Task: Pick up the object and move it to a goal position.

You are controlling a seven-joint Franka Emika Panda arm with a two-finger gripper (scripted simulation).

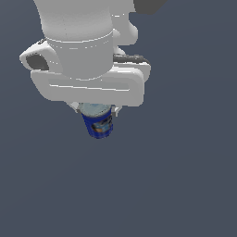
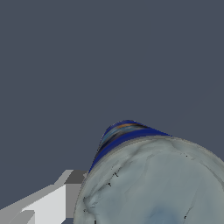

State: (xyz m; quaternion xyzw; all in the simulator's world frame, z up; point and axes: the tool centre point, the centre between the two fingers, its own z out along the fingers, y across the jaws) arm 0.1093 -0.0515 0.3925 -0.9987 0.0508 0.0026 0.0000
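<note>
White Panda arm fills the upper half of the exterior view, wrist pointing down, broad white hand body below it with a dark grey patch at its end on the exterior view's left. Gripper [image 1: 96, 110] under the hand; only short white finger stubs [image 1: 74, 107] visible, one each side of the can [image 1: 98, 122], closed against it near its silvery top. Can hangs directly beneath the hand, slightly tilted. Wrist view: one white and grey finger [image 2: 52, 201] touching the can's side.
</note>
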